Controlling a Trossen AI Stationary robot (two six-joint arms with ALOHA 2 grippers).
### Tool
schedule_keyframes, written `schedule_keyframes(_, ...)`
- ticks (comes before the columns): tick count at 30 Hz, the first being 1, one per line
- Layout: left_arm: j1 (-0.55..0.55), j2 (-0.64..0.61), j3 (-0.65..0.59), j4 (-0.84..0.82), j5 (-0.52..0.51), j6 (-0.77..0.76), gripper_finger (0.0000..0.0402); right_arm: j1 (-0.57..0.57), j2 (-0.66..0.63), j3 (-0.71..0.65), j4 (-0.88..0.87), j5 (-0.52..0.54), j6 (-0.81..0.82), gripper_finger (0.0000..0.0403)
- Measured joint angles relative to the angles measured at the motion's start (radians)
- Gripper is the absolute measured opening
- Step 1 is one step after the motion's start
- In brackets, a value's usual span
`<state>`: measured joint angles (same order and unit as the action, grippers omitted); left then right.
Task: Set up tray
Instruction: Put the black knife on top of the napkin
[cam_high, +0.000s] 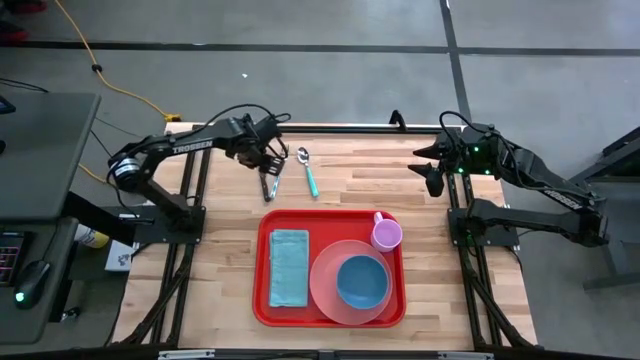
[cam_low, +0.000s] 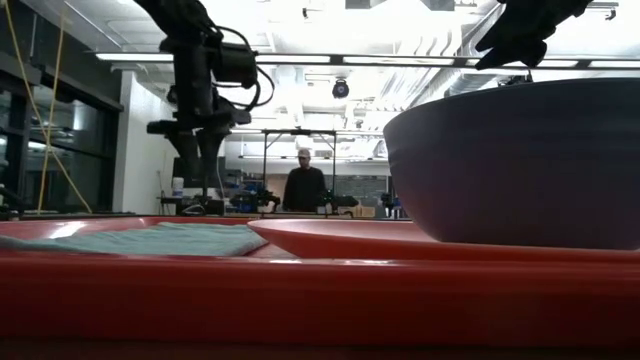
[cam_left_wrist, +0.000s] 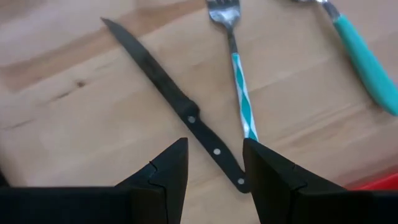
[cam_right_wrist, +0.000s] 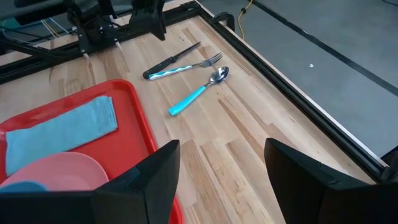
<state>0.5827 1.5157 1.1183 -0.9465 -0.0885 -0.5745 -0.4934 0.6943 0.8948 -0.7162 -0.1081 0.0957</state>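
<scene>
Before us, a wooden counter bearing the red tray, both pincers part open, a person standing in the workshop behind.

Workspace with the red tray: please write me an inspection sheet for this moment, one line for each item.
Surface: light wooden table top.
Job's things: large red plastic rectangular tray carries a folded teal cloth, a round pink plate with a blue bowl on it, and a small purple cup.
Clutter: black-handled knife, teal-striped fork and teal-handled spoon lie on the wood beyond the tray.
Grippers: left gripper above the knife handle, jaws open; right gripper waits over the table's right edge, jaws open.
Cables: yellow cable on the floor.
Surroundings: a person stands far behind.
</scene>
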Motion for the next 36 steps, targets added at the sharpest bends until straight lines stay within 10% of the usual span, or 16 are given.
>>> schedule_keyframes(19,-0.02,0.073,-0.001,-0.125,-0.02,-0.134,0.0184,0.0,0.0,0.0,-0.006,-0.011,-0.004,0.0213)
schedule_keyframes(36,-0.117,0.073,-0.19,0.127,0.027,-0.489,0.0184,0.0,0.0,0.0,-0.006,-0.011,0.0,0.0213)
